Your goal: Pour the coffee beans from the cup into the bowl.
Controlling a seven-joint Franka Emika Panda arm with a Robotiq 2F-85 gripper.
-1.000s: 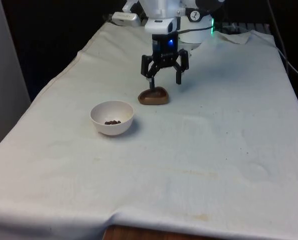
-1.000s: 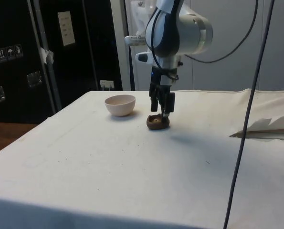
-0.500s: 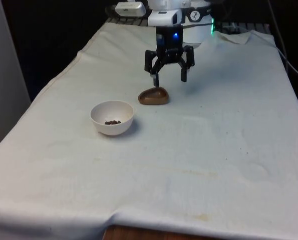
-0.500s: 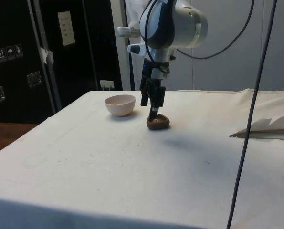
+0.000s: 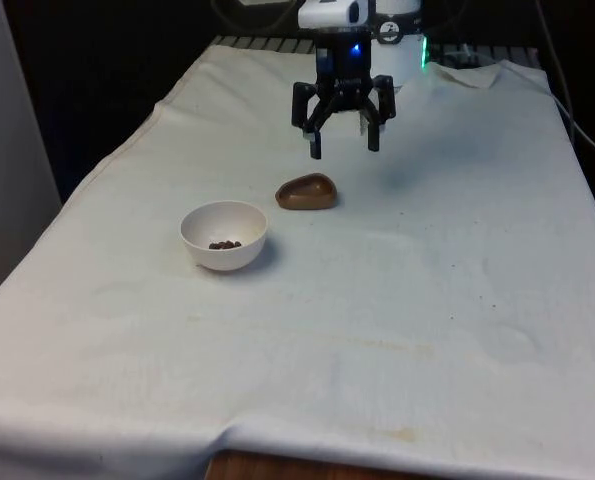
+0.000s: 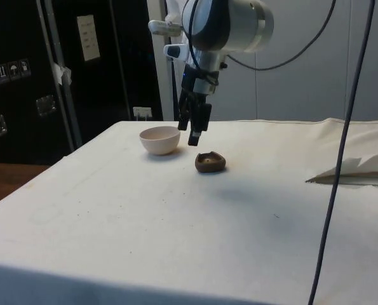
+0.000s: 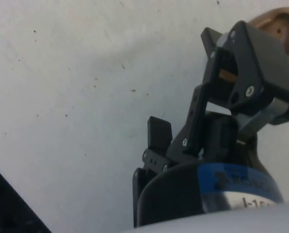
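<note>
Claw (image 5: 345, 150): spread wide, holding nothing, hanging above and just to the right of the brown cup (image 5: 307, 191) in the front view.
Cup: on the bench (image 5: 457, 300), free of the claw, just beside the white bowl (image 5: 224, 235) on the front view's right; it looks upright, mouth facing up.
Bowl: upright, a few coffee beans (image 5: 224, 244) at the bottom.
Your read: beans in the bowl and the cup let go suggest the pour is done.
Why parked close: you likely had only a short carry.

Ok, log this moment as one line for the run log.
gripper: open, empty, above table | brown cup: on white cloth, released | white bowl: holds coffee beans | pour: looks done
</note>
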